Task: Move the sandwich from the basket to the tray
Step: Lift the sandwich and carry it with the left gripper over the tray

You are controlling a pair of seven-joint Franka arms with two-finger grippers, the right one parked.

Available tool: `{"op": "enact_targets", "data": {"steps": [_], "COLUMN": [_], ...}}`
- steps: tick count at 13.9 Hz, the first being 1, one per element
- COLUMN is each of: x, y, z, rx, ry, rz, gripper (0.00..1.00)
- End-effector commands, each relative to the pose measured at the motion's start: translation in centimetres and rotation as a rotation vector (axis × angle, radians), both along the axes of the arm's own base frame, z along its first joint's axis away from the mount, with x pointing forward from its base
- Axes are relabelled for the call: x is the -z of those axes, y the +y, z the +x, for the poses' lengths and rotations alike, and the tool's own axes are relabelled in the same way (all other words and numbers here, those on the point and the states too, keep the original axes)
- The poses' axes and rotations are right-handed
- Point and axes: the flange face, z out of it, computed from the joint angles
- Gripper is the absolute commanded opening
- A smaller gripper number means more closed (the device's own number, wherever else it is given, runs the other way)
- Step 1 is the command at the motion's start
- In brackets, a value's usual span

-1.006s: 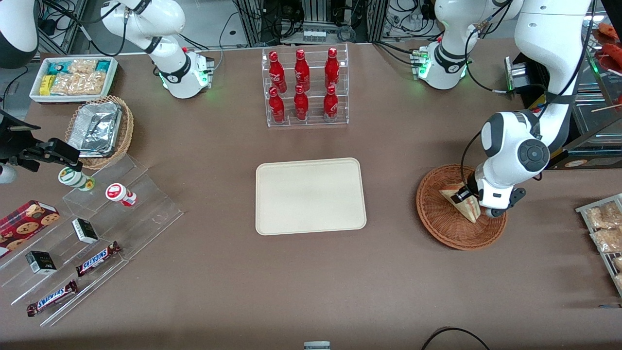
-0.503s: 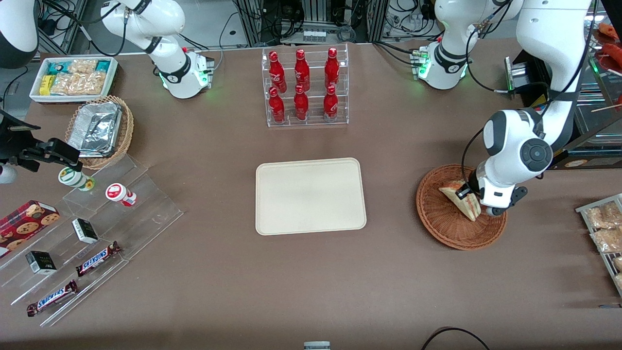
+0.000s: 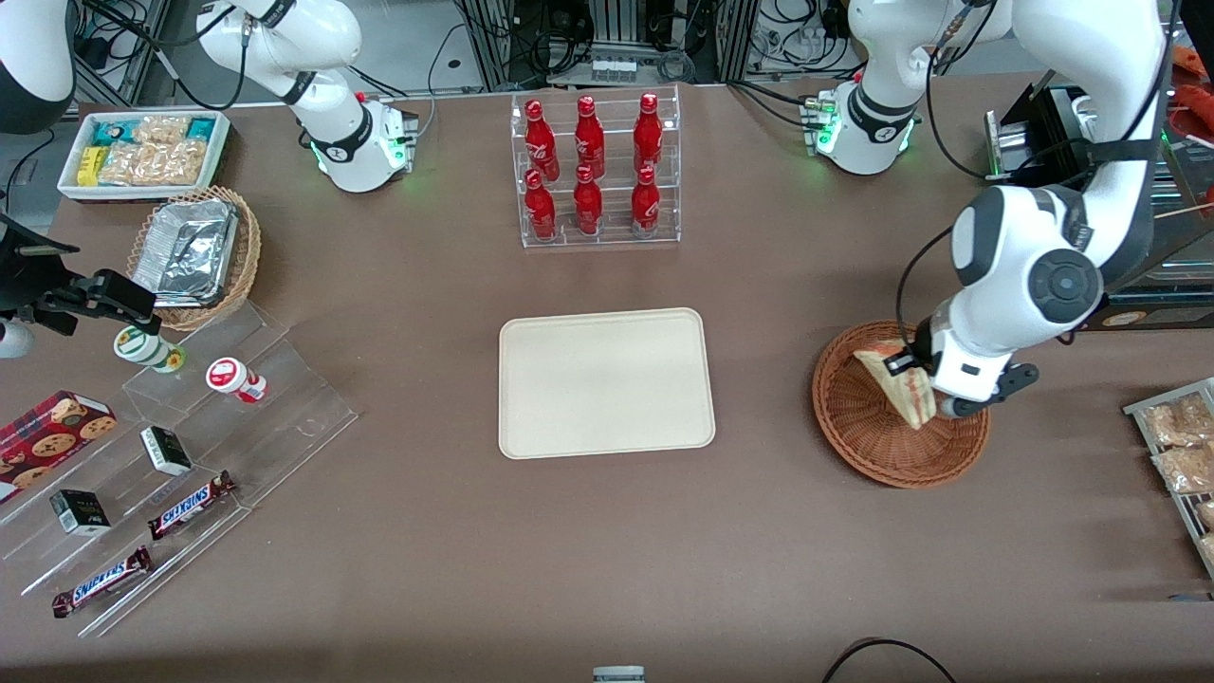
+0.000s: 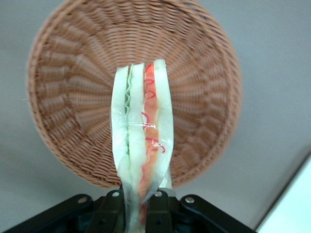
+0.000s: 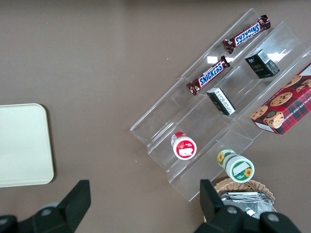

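One sandwich [image 4: 142, 141] clamped in gripper [image 4: 138, 204], above basket [image 4: 63, 92].

You have the sandwich [image 3: 898, 384], a wrapped wedge showing green and orange-red layers, pinched in the gripper [image 3: 912, 378] above the round reddish-brown wicker basket [image 3: 868, 436]. Your cream tray [image 3: 605, 382] lies flat, well apart toward the parked arm.

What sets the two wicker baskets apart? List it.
The reddish-brown basket is wider and shallower; the tan basket is smaller and deeper. The reddish-brown one lies bare under the sandwich, which the gripper holds above it with jaws shut; the tan one holds foil containers. Both are round and woven.
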Motion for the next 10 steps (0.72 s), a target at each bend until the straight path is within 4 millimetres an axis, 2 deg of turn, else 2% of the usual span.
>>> {"op": "enact_targets", "data": {"steps": [1, 6, 10], "x": [-0.7, -1.2, 0.5], "y": [-5.5, -14.7, -23.0], "z": [-0.1, -1.5, -1.3], "rx": [0.105, 0.261, 0.33], "ry": [-0.004, -0.019, 0.02], "rz": [0.006, -0.005, -0.028], "gripper": [0.08, 0.08, 0.09]}}
